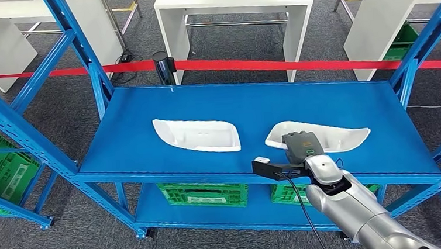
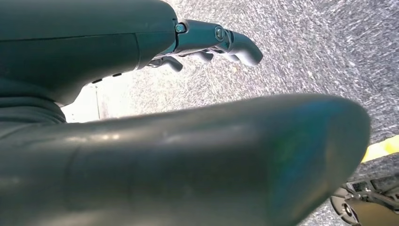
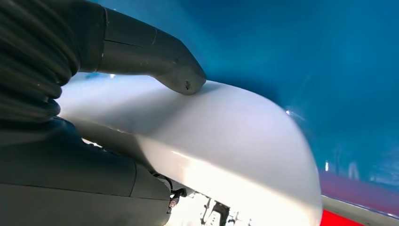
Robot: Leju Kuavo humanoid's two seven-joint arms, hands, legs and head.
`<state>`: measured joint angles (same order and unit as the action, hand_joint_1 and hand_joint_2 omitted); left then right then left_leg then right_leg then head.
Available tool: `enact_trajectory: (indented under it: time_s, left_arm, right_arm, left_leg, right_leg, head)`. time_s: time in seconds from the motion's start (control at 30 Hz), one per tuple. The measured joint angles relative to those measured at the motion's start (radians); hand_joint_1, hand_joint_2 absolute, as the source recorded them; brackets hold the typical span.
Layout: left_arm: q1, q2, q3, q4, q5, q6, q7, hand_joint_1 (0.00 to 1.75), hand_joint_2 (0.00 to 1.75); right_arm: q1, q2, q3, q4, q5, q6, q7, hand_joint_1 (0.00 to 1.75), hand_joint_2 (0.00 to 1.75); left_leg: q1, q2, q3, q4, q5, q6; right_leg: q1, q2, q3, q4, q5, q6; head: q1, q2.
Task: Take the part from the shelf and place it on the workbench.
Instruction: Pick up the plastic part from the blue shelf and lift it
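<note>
Right hand (image 1: 303,147) was out over the front edge of the blue shelf (image 1: 149,141) and sat on the near end of the right-hand white part (image 1: 339,136). Right wrist view had the thumb (image 3: 155,56) lying across the top of the part's curved white shell (image 3: 226,141), tip touching it, with the rest of the hand along the part's other side, so it looked wrapped around that end; whether the grip was fully tight, can't tell. Part was lying on the shelf's top deck, right of centre, not clearly lifted in the head view. Second white part (image 1: 196,135) lay flat on the same deck, left of the first, well apart from the hand. Left hand (image 2: 207,44) hung over grey carpet, dark fingers (image 2: 237,44) loosely curled and apart, holding nothing. Green crates (image 1: 204,193) sat on the lower shelf level. Red barrier tape (image 1: 261,65) ran behind the rack, white tables (image 1: 233,9) beyond it.
</note>
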<state>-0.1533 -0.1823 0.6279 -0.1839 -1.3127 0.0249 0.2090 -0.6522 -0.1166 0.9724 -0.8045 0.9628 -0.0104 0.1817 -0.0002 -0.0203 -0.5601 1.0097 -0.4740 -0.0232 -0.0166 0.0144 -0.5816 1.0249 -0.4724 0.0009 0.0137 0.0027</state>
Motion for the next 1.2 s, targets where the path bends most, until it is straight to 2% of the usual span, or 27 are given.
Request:
enact_trajectory:
  time_s: [0.03,0.5,0.77,0.83,0.9,0.97,1.03,1.07,1.1,1.2]
  left_arm:
    - [0.0,0.0,0.0,0.0,0.001,0.0,-0.004,0.0,1.75]
    - [0.007,-0.001,0.001,0.0,0.027,0.049,-0.025,0.0,1.75]
    - [0.009,0.002,0.003,0.0,0.04,0.017,-0.01,0.0,1.75]
    - [0.01,0.002,0.003,0.0,0.04,0.017,-0.011,0.0,1.75]
    - [0.012,0.002,0.003,0.0,0.042,0.016,-0.012,0.0,1.75]
    - [0.016,0.004,0.004,0.0,0.046,0.009,-0.007,0.0,1.75]
    - [0.021,0.006,0.006,0.0,0.042,-0.004,0.002,0.0,1.75]
    - [0.023,0.007,0.006,0.0,0.037,-0.011,0.006,0.0,1.75]
    - [0.024,0.008,0.006,0.0,0.03,-0.016,0.008,0.0,1.75]
    - [0.024,0.01,0.006,0.0,0.015,-0.023,0.011,0.0,1.75]
  right_arm:
    - [0.0,0.001,0.0,0.0,0.002,0.001,-0.001,1.75,1.75]
    - [0.001,0.001,0.0,0.0,0.01,0.011,-0.002,1.75,1.75]
    - [0.005,0.001,-0.017,0.0,-0.058,0.011,-0.047,1.75,1.75]
    - [0.013,0.001,-0.041,-0.006,-0.145,0.03,-0.089,1.75,1.75]
    - [0.041,0.0,-0.101,-0.035,-0.292,0.037,-0.156,1.75,1.75]
    - [0.09,-0.003,-0.178,-0.09,-0.438,0.049,-0.217,1.75,1.75]
    - [0.143,-0.006,-0.251,-0.166,-0.589,0.13,-0.284,1.75,1.75]
    - [0.166,-0.01,-0.283,-0.206,-0.653,0.181,-0.317,1.75,1.75]
    - [0.189,-0.014,-0.311,-0.247,-0.697,0.22,-0.343,1.75,1.75]
    - [0.257,-0.022,-0.359,-0.351,-0.711,0.246,-0.359,1.75,1.75]
  left_leg:
    - [0.0,0.0,0.0,0.0,0.0,0.0]
    - [0.0,0.0,0.001,0.0,0.0,0.0]
    - [0.0,0.001,0.003,0.0,0.0,0.001]
    - [0.0,0.001,0.004,0.0,-0.001,0.001]
    - [0.0,0.001,0.006,0.0,-0.002,0.002]
    - [-0.001,0.002,0.009,0.001,-0.005,0.01]
    - [0.002,0.006,0.023,-0.02,0.005,0.025]
    - [0.006,0.009,0.034,-0.038,0.016,0.031]
    - [0.011,0.014,0.042,-0.055,0.025,0.034]
    - [0.016,0.021,0.038,-0.065,0.036,0.036]
  right_leg:
    - [0.0,0.0,0.0,0.0,0.0,0.0]
    - [0.0,0.0,0.002,-0.002,0.0,0.0]
    - [0.0,0.0,0.004,-0.003,0.0,0.0]
    - [0.0,0.0,0.005,-0.003,0.0,0.0]
    - [0.001,0.0,0.007,-0.004,0.0,0.0]
    - [-0.002,0.001,0.014,-0.012,0.003,0.006]
    - [-0.002,0.003,0.026,-0.028,0.009,0.015]
    - [0.0,0.003,0.028,-0.025,0.003,0.018]
    - [0.002,0.002,0.02,-0.002,-0.016,0.02]
    - [-0.002,-0.002,-0.059,0.174,-0.115,0.03]
  head:
    - [0.0,0.0]
    - [0.0,0.0]
    - [0.0,0.0]
    - [0.0,0.0]
    - [0.0,0.0]
    - [0.0,0.0]
    - [-0.001,0.0]
    - [0.0,0.0]
    - [0.0,0.0]
    - [0.0,0.0]
